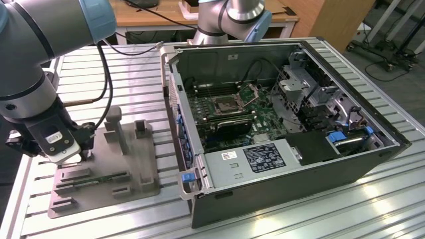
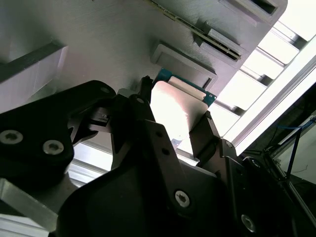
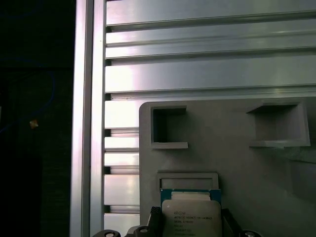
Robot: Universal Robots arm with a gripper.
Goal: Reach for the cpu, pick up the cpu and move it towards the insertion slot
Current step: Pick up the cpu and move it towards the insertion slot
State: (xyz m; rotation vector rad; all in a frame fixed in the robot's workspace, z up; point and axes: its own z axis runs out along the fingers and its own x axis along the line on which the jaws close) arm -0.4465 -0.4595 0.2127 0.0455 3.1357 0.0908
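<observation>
The cpu [image 3: 190,216], a small square chip with a silvery-white top and a green edge, sits between my gripper's [image 3: 191,223] two dark fingers, which press on opposite edges of it. In the second wrist view the cpu [image 2: 175,111] appears the same way, just off a shallow square recess of the grey fixture [image 2: 74,29]. In the exterior view my gripper [image 1: 69,158] is low over the fixture's [image 1: 136,167] side at the exterior view's left. The insertion slot [image 1: 226,105], silver-framed with its metal frame hinged up, lies on the motherboard inside the open computer case.
The open computer case [image 1: 279,174] stands on the ribbed metal table [image 1: 345,214] at the exterior view's right of the fixture. Grey posts [image 1: 113,127] rise from the fixture beside my gripper. A green memory stick [image 1: 99,179] lies in the fixture. A second arm's base [image 1: 229,22] stands behind the case.
</observation>
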